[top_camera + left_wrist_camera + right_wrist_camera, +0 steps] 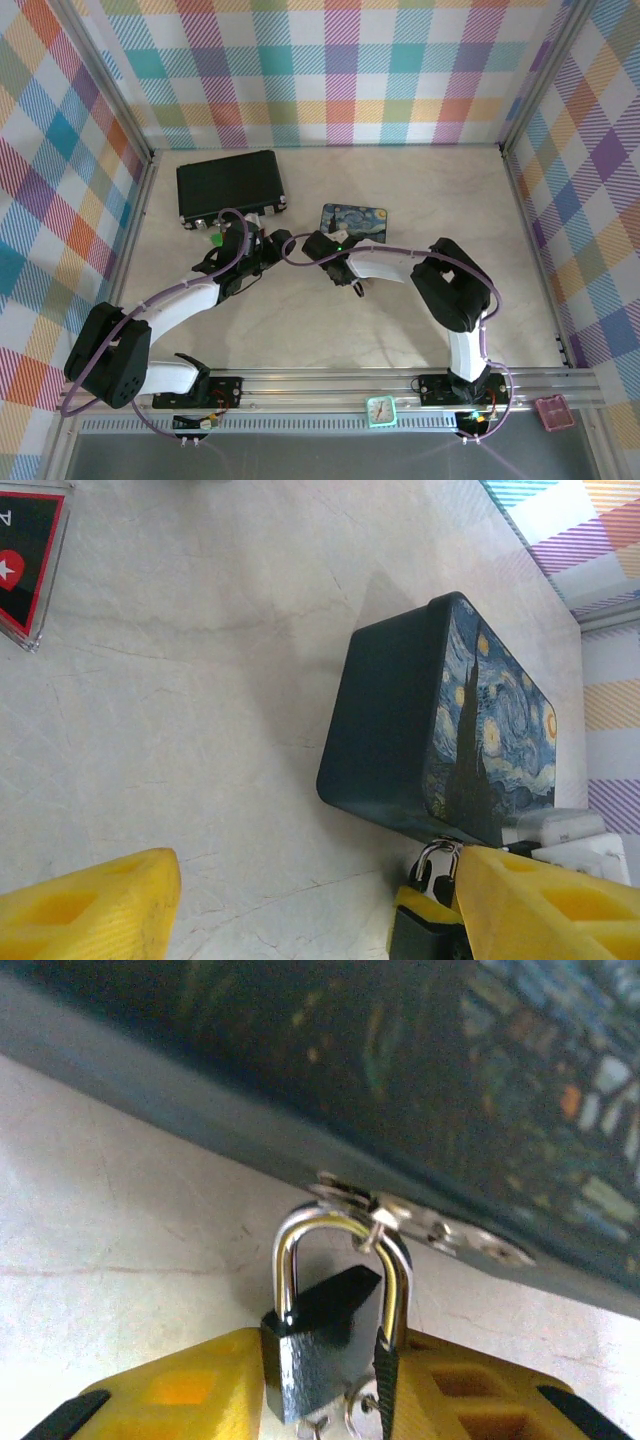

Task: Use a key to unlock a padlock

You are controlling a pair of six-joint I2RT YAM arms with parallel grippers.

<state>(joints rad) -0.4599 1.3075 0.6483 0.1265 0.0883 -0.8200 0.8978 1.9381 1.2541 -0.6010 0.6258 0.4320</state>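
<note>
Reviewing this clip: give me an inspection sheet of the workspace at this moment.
Surface: pale marbled table, no spills seen.
Job's things: padlock hangs through the hasp of the starry-night tin; key not made out.
Clutter: black case at back left; small clock and pink item on the front rail.
Hands: left hand open, empty, beside the tin; right hand closed on the padlock body.
Cables: purple cable along each arm, no snag seen.
Surroundings: plaid walls.
</note>
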